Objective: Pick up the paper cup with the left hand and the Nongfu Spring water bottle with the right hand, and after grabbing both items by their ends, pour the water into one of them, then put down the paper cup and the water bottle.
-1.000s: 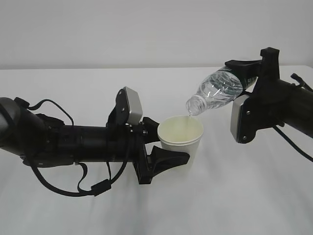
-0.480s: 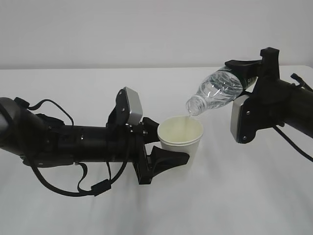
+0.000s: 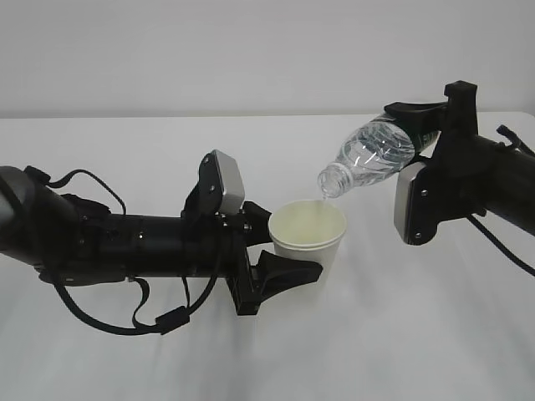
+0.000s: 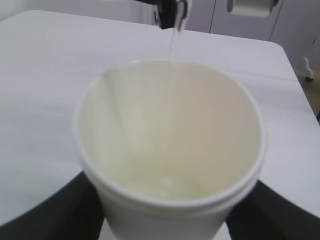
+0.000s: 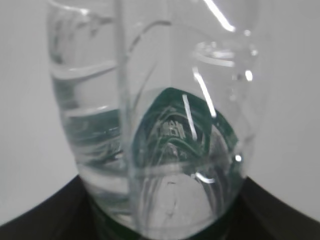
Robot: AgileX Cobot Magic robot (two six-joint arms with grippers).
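White paper forms the paper cup (image 3: 308, 230), which sits upright just above the white table (image 3: 401, 334), near the scene's middle. The left hand (image 3: 284, 251) clasps it from the left, one black finger on the near side and one on the far side. Its pale cream inside holds a little water (image 4: 165, 182) at the bottom. A thin clear stream falls inside the far rim from the open neck of the Nongfu Spring water bottle (image 3: 368, 157). That clear ribbed bottle is tilted neck-down to the left, above and right of the cup, still partly full. The right hand (image 3: 426, 134) clamps its base end at the green label.
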